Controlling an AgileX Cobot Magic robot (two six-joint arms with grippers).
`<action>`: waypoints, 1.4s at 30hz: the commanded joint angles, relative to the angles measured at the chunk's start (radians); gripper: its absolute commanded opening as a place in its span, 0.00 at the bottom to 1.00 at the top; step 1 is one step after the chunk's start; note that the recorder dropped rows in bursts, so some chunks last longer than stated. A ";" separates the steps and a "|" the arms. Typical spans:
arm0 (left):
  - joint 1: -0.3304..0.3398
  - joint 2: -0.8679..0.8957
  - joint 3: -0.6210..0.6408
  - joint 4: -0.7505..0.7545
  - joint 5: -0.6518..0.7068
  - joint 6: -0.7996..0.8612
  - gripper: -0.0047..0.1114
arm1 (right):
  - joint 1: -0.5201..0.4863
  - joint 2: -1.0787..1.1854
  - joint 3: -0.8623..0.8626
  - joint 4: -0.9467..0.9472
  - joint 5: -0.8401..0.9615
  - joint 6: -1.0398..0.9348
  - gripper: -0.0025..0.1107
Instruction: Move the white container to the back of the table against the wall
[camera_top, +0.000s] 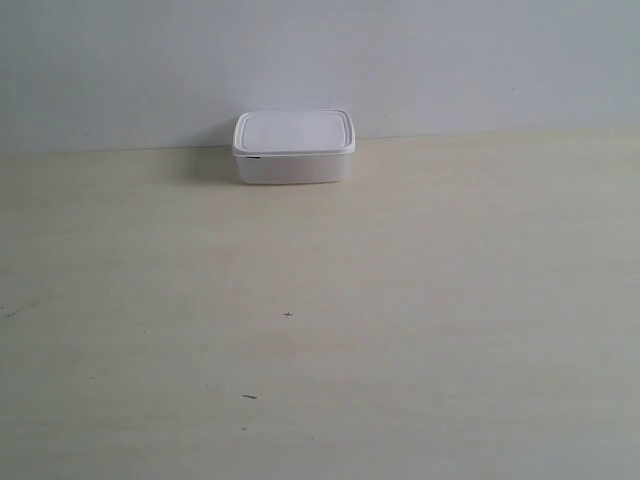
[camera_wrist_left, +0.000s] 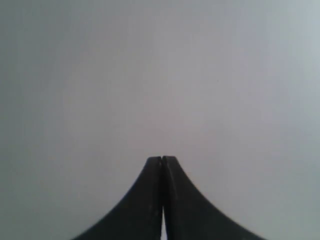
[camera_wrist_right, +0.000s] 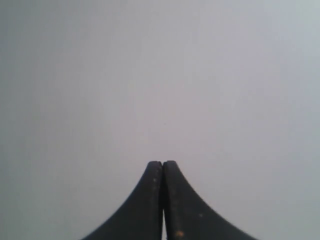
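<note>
The white container (camera_top: 293, 158), at the wall (camera_top: 450, 60) on the tabletop (camera_top: 400, 300), looks light, stiff and slick; grip its body below the lid rim. Left gripper (camera_wrist_left: 162, 159) and right gripper (camera_wrist_right: 163, 163): fingers pressed together.

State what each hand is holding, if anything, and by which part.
Nothing is held. The left hand and right hand are shut, empty; the white container sits on the table.

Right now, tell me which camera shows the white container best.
The exterior view: the white container sits whole, lid on, at the back of the table by the wall. The wrist views show none of it, only the shut left gripper and right gripper.
</note>
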 joint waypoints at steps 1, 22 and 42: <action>0.047 -0.005 0.006 0.003 -0.001 0.001 0.04 | -0.081 -0.075 0.007 0.000 -0.005 0.000 0.02; 0.046 -0.117 0.006 0.005 0.592 0.001 0.04 | -0.096 -0.124 0.008 0.001 0.079 0.000 0.02; 0.066 -0.155 0.114 0.122 0.574 0.002 0.04 | -0.096 -0.129 0.431 -0.206 0.088 0.000 0.02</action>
